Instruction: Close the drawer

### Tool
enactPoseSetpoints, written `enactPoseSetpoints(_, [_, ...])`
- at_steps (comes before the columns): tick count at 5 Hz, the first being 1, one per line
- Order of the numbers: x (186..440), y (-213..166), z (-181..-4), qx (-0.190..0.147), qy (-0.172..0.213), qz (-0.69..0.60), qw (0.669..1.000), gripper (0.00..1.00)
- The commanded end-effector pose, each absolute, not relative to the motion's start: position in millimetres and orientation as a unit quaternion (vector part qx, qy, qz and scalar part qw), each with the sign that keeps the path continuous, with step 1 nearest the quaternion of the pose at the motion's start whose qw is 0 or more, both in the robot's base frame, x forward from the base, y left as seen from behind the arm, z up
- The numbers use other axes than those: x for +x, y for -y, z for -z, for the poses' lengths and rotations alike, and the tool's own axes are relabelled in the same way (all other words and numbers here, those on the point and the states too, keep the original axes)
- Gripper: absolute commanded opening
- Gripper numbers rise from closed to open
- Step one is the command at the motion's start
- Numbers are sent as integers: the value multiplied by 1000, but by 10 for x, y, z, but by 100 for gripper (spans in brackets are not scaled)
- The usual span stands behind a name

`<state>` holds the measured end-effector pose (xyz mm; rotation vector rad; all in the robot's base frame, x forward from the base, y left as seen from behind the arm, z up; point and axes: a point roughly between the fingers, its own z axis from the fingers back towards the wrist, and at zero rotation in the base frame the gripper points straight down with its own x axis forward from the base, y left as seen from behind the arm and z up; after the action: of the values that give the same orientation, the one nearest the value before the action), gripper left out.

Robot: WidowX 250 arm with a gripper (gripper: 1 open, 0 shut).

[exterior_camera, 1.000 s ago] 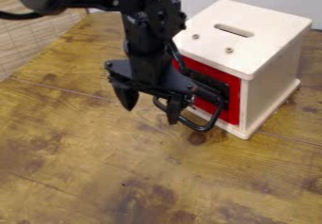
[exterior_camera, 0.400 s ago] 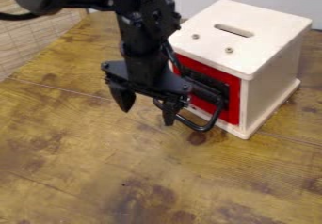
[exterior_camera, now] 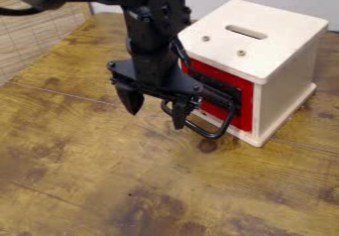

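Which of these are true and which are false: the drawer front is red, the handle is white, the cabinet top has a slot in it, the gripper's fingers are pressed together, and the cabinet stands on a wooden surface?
The drawer front is red: true.
The handle is white: false, it is black.
The cabinet top has a slot in it: true.
The gripper's fingers are pressed together: false, they are spread apart.
The cabinet stands on a wooden surface: true.
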<state>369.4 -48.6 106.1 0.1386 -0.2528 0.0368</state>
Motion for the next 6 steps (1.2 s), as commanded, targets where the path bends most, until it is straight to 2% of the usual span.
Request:
enactPoseSetpoints(1, [3773, 368, -1445, 57, 177, -41, 982, 100])
enactPoseSetpoints(6, [3707, 221, -1484, 53, 178, -58, 981, 100])
